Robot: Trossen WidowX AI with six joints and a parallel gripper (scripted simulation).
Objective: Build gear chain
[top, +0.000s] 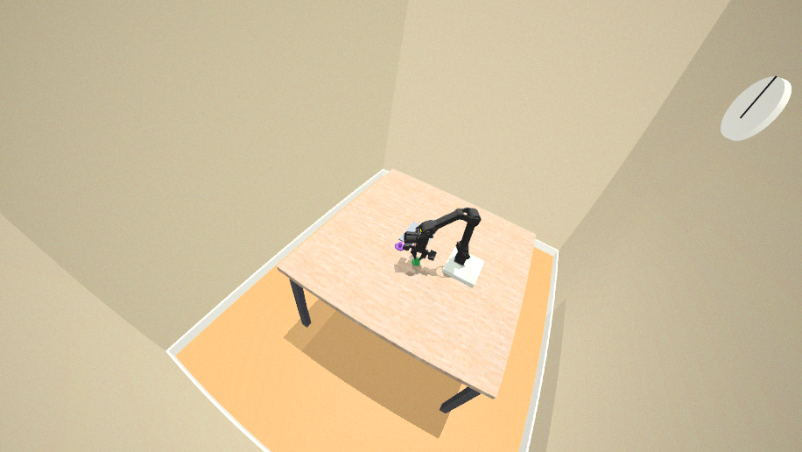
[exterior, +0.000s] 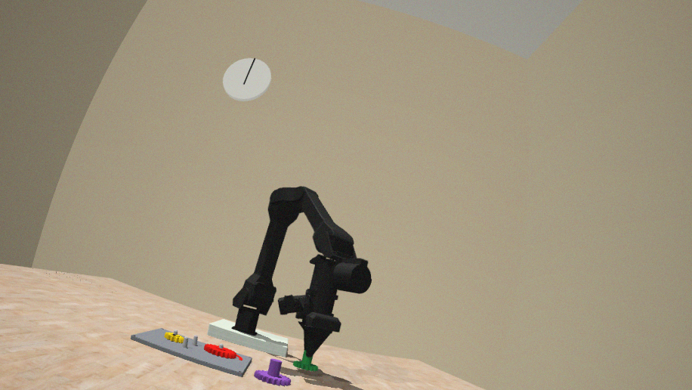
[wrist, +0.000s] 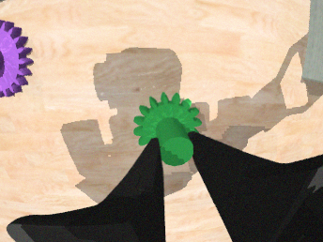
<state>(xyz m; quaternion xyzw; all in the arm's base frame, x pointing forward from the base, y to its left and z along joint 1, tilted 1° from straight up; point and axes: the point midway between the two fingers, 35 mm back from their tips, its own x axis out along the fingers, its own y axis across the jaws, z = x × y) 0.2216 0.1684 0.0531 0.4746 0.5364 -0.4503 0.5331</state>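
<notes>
High, distant top view looks down; low exterior view faces the wall clock. Close wrist view looks down at the green gear, shared by all.

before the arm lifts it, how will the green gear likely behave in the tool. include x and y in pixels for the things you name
The green gear (top: 415, 262) (exterior: 305, 366) (wrist: 161, 113) looks stiff, so it probably won't bend. The tool (top: 415, 257) (exterior: 308, 354) (wrist: 173, 142) grips only its smooth round post, so it might twist or slip. Its wide toothed base should resist tipping if set down.
</notes>
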